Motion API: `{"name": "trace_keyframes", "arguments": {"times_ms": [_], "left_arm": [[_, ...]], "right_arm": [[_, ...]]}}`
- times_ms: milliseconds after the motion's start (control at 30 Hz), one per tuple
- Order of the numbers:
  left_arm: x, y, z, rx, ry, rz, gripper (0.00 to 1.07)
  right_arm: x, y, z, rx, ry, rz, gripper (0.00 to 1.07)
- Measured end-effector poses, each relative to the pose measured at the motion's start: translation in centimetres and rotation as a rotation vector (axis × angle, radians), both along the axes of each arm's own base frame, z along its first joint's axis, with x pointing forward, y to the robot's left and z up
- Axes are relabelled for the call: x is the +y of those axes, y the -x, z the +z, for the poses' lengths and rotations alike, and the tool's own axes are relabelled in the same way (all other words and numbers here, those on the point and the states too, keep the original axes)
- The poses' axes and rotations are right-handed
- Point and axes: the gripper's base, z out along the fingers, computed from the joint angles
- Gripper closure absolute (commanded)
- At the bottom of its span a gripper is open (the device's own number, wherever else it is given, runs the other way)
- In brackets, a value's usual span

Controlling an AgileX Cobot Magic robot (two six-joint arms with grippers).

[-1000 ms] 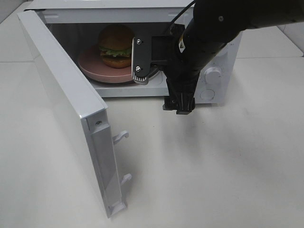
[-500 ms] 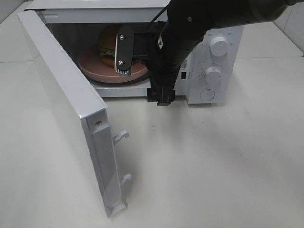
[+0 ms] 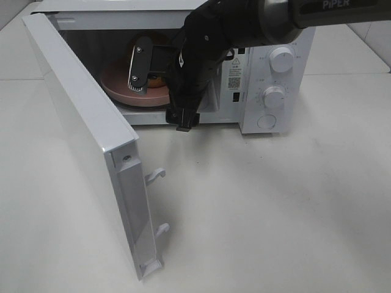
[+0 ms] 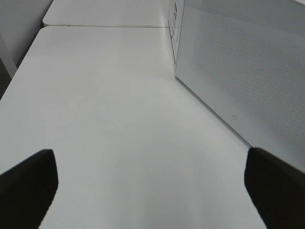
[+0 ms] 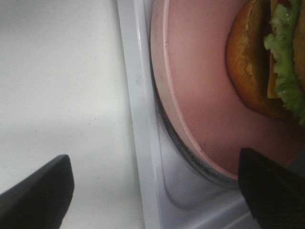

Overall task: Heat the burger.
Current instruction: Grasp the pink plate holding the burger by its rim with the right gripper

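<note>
Inside the microwave [image 3: 275, 36], the right arm [image 3: 208, 36] hides most of the burger [image 5: 259, 57] from the overhead view. The right wrist view crops it. Print on the microwave's front label [image 3: 234, 81] is too small to read.

Glossy black arm [image 3: 211, 36], grey link [image 3: 317, 12] lettered PIPER, silver bracket [image 3: 139, 64] with what look like small screws, dark fingers [image 5: 35, 191]

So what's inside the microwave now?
A pink plate with the burger on it. From above the right arm covers most of the burger; the back of the cavity is hidden.
</note>
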Motion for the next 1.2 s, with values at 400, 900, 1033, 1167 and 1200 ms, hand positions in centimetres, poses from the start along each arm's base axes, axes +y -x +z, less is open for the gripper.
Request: {"name": "trace_keyframes", "arguments": {"times_ms": [400,900,1033,1167,1200], "left_arm": [[0.0,0.0,0.0,0.0,-0.001,0.001,0.04],[0.1,0.0,0.0,0.0,-0.007,0.004,0.04],[0.1,0.0,0.0,0.0,-0.007,0.004,0.04],[0.1,0.0,0.0,0.0,-0.007,0.005,0.04],[0.1,0.0,0.0,0.0,-0.007,0.005,0.04]], "right_arm": [[1.8,-2.5,-1.3,-0.002,-0.033,-0.048,0.22],[3.2,-4.7,-2.1,-0.024,-0.089,-0.094,0.26],[3.2,-4.8,-2.3,-0.021,-0.087,-0.095,0.27],[3.3,-4.8,-2.4,-0.02,-0.086,-0.096,0.29],[3.3,-4.8,-2.4,-0.02,-0.086,-0.096,0.3]]}}
